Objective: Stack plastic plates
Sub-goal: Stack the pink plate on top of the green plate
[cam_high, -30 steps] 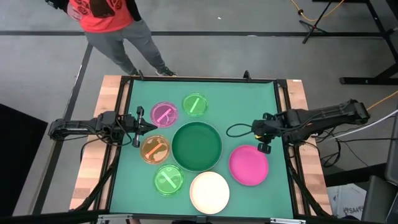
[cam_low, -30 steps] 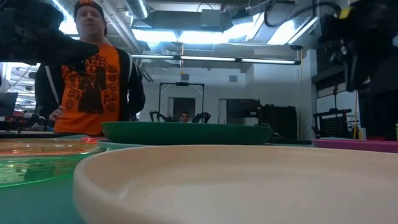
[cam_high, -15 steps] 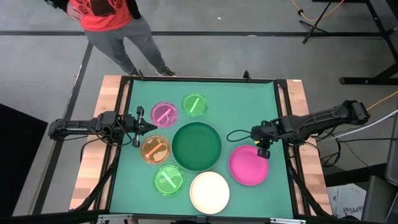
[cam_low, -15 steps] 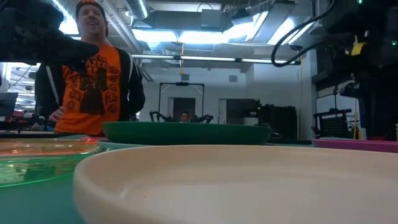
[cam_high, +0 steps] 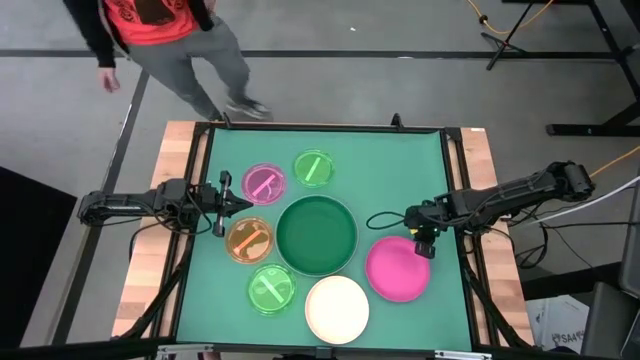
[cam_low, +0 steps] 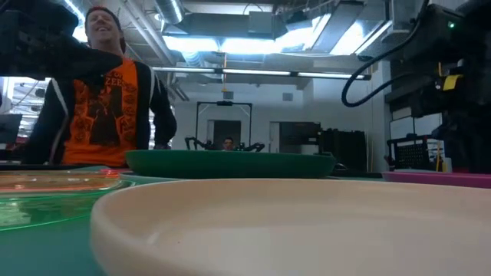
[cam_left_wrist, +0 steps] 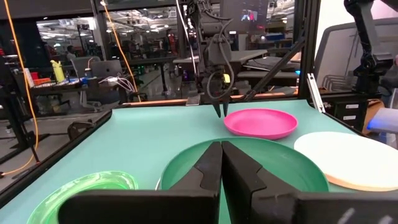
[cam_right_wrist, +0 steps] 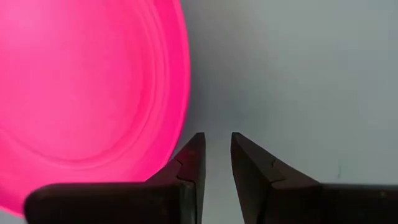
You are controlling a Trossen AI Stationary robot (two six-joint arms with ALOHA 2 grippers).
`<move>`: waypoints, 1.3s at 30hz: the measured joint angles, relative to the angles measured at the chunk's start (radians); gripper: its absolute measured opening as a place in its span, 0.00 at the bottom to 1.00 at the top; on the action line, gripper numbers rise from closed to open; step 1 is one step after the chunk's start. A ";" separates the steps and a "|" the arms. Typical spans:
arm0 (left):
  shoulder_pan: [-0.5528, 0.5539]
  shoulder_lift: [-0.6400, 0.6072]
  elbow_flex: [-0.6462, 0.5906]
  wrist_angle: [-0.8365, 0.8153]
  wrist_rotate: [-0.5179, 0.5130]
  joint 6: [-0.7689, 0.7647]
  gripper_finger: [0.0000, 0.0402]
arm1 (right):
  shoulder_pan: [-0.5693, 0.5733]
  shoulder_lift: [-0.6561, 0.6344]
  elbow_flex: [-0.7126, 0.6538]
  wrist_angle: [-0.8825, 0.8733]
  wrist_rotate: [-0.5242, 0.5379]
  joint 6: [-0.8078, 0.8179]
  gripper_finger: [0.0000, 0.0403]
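Observation:
Seven plates lie flat on the green mat: translucent pink plate (cam_high: 264, 183), lime green plate (cam_high: 314, 168), dark green plate (cam_high: 316, 234), orange plate (cam_high: 249, 239), a second lime green plate (cam_high: 271, 288), cream plate (cam_high: 337, 309) and hot pink plate (cam_high: 398, 270). The pale blue-white plate is not in view. My right gripper (cam_high: 423, 248) points down at the hot pink plate's far right rim (cam_right_wrist: 184, 118), its fingers a narrow gap apart, one beside the rim and one over bare mat. My left gripper (cam_high: 228, 201) is shut and hovers level between the translucent pink and orange plates. My right gripper (cam_right_wrist: 217, 138) comes from above at the hot pink plate's far right rim. Whether a fingertip (cam_right_wrist: 194, 149) touches that rim I cannot tell.
A person in an orange shirt (cam_high: 150, 20) walks beyond the table's far left corner. Bare mat (cam_high: 400, 165) lies at the far right. The mat's raised black frame (cam_high: 452, 190) runs close to the right gripper. A black cable (cam_high: 385, 212) loops beside the right wrist.
My right gripper has moved toward the near edge and down, from beside the dark green plate's right side to the hot pink plate's far rim. The person beyond the far edge has stepped toward the left.

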 joint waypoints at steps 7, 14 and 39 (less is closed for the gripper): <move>0.000 0.000 0.000 0.000 0.000 0.000 0.01 | 0.000 0.000 0.000 -0.010 0.000 0.015 0.17; 0.000 0.000 0.000 0.000 0.000 0.000 0.01 | 0.000 0.000 0.081 -0.102 0.008 0.018 0.17; 0.000 0.000 0.000 0.000 0.000 -0.001 0.01 | 0.000 0.009 0.051 0.015 -0.026 0.029 0.17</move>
